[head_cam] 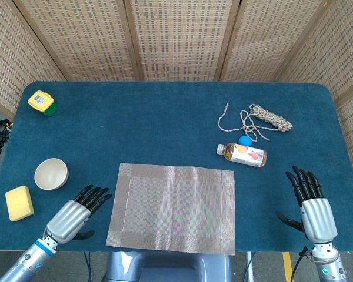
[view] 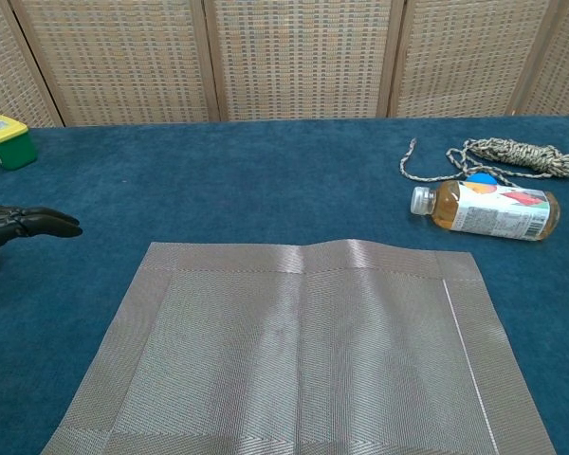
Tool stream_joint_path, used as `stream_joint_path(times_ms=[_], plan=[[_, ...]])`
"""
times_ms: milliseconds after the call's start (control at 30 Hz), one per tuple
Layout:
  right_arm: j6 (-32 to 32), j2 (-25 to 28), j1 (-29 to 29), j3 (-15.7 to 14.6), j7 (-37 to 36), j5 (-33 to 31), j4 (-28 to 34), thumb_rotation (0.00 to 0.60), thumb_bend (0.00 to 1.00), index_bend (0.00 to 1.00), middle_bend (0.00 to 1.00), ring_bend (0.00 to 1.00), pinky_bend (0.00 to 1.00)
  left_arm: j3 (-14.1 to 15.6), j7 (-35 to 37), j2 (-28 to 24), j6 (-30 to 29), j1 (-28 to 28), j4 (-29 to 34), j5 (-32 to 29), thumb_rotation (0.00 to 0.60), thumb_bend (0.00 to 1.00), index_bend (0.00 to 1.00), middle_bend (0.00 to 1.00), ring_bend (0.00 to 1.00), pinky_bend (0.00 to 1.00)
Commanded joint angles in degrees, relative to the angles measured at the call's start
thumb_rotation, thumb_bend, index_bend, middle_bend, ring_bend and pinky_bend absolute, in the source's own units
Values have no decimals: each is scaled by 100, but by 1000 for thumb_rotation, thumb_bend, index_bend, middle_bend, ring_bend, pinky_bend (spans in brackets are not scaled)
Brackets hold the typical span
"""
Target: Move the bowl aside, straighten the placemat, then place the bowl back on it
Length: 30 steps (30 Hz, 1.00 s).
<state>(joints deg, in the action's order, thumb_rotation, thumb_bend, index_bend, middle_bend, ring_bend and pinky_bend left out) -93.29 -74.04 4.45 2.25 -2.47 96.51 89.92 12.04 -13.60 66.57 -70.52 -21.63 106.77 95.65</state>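
The silvery woven placemat [head_cam: 173, 207] lies flat near the table's front edge, its edges roughly square to the table; the chest view shows the placemat [view: 303, 351] with a slight crease along its far edge. The white bowl [head_cam: 50, 174] sits on the blue cloth to the mat's left, off it. My left hand [head_cam: 76, 212] hovers open between bowl and mat, fingers pointing to the right and away from me; only the fingertips [view: 28, 224] show in the chest view. My right hand [head_cam: 312, 202] is open at the front right, holding nothing.
A yellow sponge [head_cam: 19, 202] lies front left beside the bowl. A yellow-green box [head_cam: 42, 102] sits far left. A bottle [head_cam: 242, 154], a blue cap [head_cam: 245, 140] and a coiled rope [head_cam: 265, 118] lie right of the mat.
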Motion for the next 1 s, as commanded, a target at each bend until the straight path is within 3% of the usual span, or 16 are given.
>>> stream_joint_path(times_ms=[33,467,1000], plan=[[10,3,0,-10,18,7,7,600,231,27,0,0,0,-34,-10,11,-20,48,-33,-35,600,203,0,0,0,0],[278,-42,89,-133,223,86,6,600,227,36,0,0,0,-382,-101,54,-970,686,-132,-194,600,204,0,0,0,0],[408,-209,156,-213,416,170,-134,600,206,36,0,0,0,-498,-72,-117,-1043,836,-124,-102,600,204,0,0,0,0]])
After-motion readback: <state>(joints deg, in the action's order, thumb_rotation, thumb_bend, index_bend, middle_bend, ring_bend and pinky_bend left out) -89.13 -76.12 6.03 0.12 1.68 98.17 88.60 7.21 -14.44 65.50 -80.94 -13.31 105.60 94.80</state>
